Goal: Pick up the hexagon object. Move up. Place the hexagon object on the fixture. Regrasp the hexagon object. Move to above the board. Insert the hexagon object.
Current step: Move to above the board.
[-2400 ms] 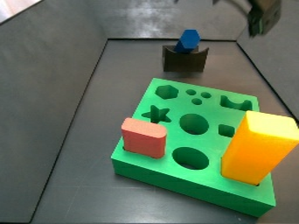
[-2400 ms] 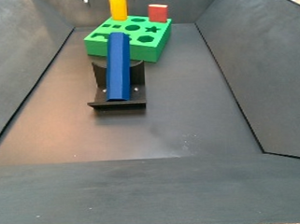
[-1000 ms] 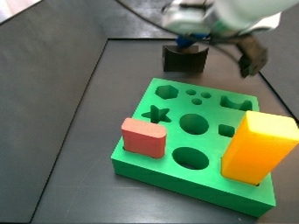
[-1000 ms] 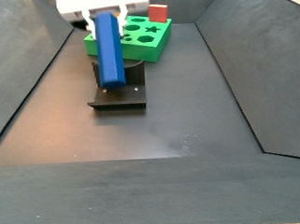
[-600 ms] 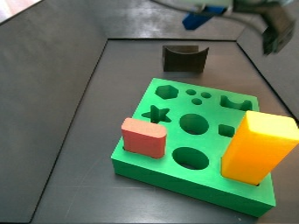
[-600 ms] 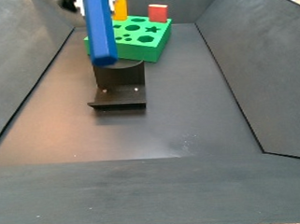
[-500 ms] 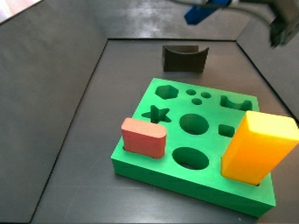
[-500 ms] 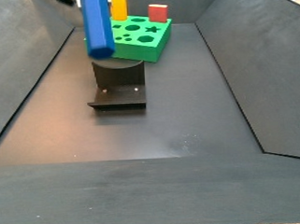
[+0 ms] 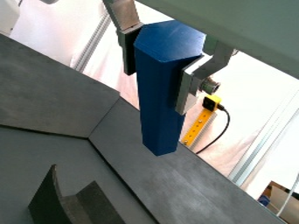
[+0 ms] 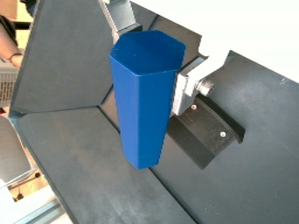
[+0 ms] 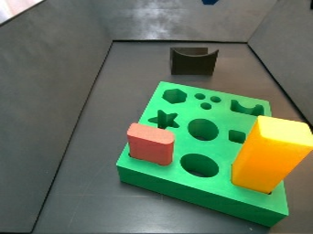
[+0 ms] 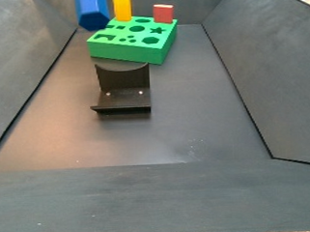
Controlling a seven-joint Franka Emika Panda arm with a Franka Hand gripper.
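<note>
Blue and matte, the hexagon rod (image 9: 162, 87) hangs upright in the pincer (image 9: 166, 63), whose silver fingers (image 9: 124, 35) press its upper end from two sides in both wrist views; most of its length hangs free below the grip. In a side view only the rod's lower end (image 12: 90, 11) shows at the top edge, high over the far left of the scene, beside the yellow block (image 12: 122, 7). The fixture (image 11: 192, 61) stands bare on the floor, and the green board (image 11: 196, 124) lies beyond it with its hexagon hole (image 11: 177, 94) open at a near corner. My judgement is that the trip to above the board is the step in hand, and the risks lie there. With so much rod below the pads, a small tilt in the grip would swing the tip well off the hole. If the rod's flats are not turned to match the hole's sides, it could jam on the rim and slide up through the pads. A low path could also knock the yellow block or the red block (image 11: 150, 143).
</note>
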